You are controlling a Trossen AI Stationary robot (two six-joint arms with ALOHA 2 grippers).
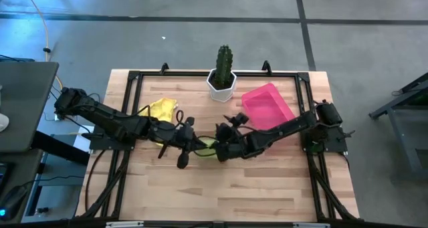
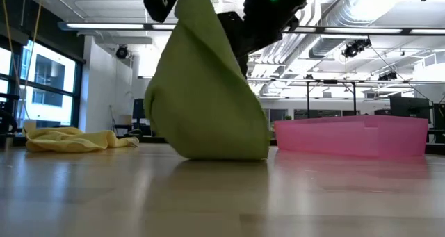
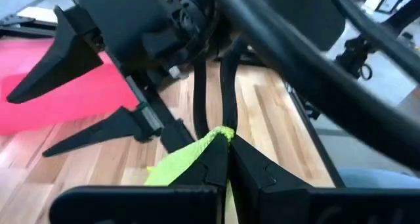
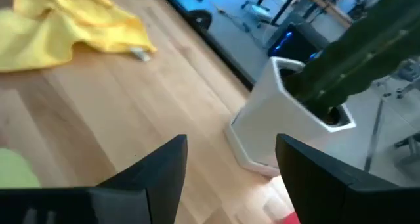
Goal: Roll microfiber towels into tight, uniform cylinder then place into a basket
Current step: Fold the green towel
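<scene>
Left gripper [image 3: 228,140] pinching green towel [image 2: 205,91]; overhead, seemingly hidden

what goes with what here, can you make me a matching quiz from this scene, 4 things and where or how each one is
Things:
1. green towel
2. yellow towel
3. pink basket
4. right gripper

States:
a. lying crumpled on the table, untouched
b. open, holding nothing
c. pinched by the left gripper and lifted into a peak
d. on the table beside the cactus pot, no towel in it

Pairs: 1-c, 2-a, 3-d, 4-b
</scene>
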